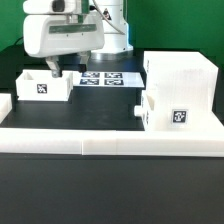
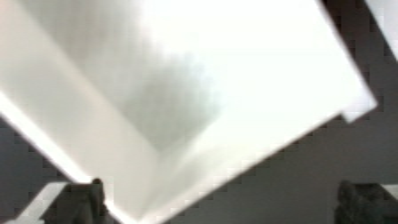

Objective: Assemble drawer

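Note:
The left white tray (image 1: 42, 86) with a tag on its front stands at the exterior view's left. My gripper (image 1: 52, 68) hangs right over its back right corner, fingers spread and holding nothing. In the wrist view the tray (image 2: 196, 90) fills the picture as a blurred white shape. One finger (image 2: 75, 205) is at its edge and the other (image 2: 365, 205) is over the dark table, so the gripper (image 2: 221, 206) is open. The tall white case (image 1: 182, 72) stands at the right. A drawer with a knob sticks out of its left side.
The marker board (image 1: 106, 77) lies flat between the left tray and the case. A long low white rail (image 1: 110, 137) runs along the table's front edge, and another piece of rail (image 1: 5, 105) is at the left.

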Controlling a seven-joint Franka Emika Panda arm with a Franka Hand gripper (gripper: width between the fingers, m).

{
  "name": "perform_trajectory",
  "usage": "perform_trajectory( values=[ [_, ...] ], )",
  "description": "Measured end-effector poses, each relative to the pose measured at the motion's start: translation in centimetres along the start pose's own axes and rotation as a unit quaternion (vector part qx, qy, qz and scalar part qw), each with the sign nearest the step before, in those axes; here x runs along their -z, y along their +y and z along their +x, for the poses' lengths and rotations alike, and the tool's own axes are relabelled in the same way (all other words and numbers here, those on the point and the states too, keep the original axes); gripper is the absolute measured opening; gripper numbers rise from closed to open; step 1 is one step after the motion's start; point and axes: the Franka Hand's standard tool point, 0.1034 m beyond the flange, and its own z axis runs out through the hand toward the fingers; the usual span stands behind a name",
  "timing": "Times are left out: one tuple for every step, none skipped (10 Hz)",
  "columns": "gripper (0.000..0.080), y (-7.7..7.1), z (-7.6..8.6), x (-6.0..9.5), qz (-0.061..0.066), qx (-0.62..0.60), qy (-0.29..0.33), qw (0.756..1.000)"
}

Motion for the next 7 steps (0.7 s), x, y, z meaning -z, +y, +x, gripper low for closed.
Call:
perform_trajectory(
  values=[
    [0.0649,-0.05,0.32,-0.03,0.002,-0.035,0.0,0.999],
    [0.0649,-0.07,0.36,-0.06,0.002,-0.064,0.0,0.998],
    [0.0649,-0.07,0.31,-0.08,0.002,-0.103,0.0,0.995],
    [0.0649,-0.08,0.31,-0.09,0.002,-0.13,0.0,0.992],
    [0.0649,-0.1,0.18,-0.17,0.002,-0.162,0.0,0.987],
    [0.0649,-0.24,-0.3,-0.48,0.001,-0.229,-0.001,0.973],
    [0.0649,-0.3,-0.45,-0.73,-0.005,-0.269,0.0,0.963]
  ],
)
